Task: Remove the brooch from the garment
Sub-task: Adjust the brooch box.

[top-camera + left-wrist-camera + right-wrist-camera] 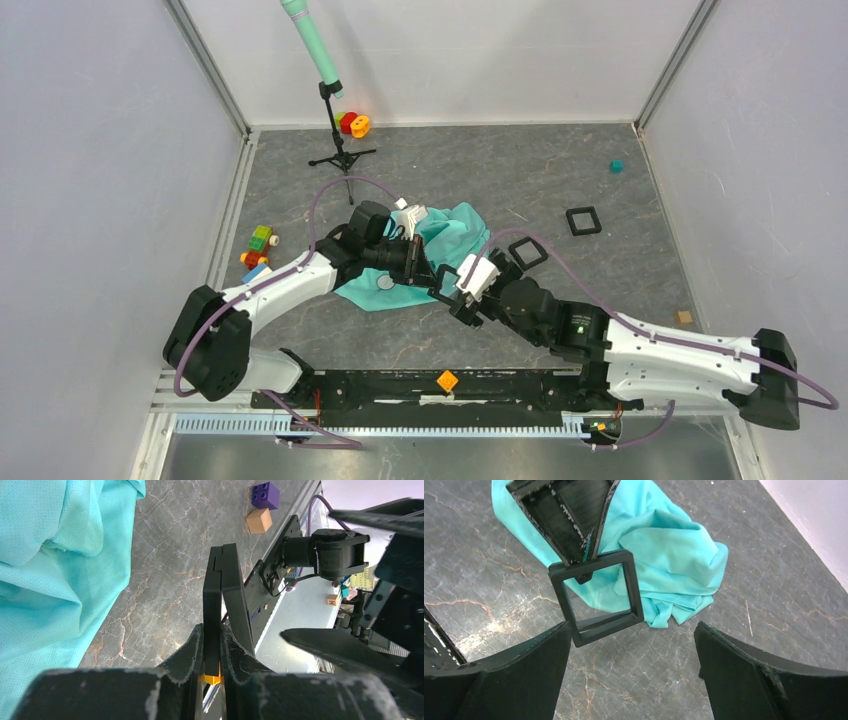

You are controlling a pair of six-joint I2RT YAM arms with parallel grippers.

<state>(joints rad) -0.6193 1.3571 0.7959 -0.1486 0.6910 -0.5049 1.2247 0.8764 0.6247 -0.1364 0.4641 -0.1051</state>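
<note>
One garment; one frame held; two more loose.

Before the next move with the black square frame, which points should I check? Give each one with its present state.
1. Left jaws shut on the black square frame: ok.
2. Frame free of the turquoise T-shirt, hanging over bare table: ok.
3. Right jaws open wide: ok.
4. Frame centred between the right jaws: not ok, it sits close to one side.
5. Right jaws not touching the frame: cannot tell.
</note>
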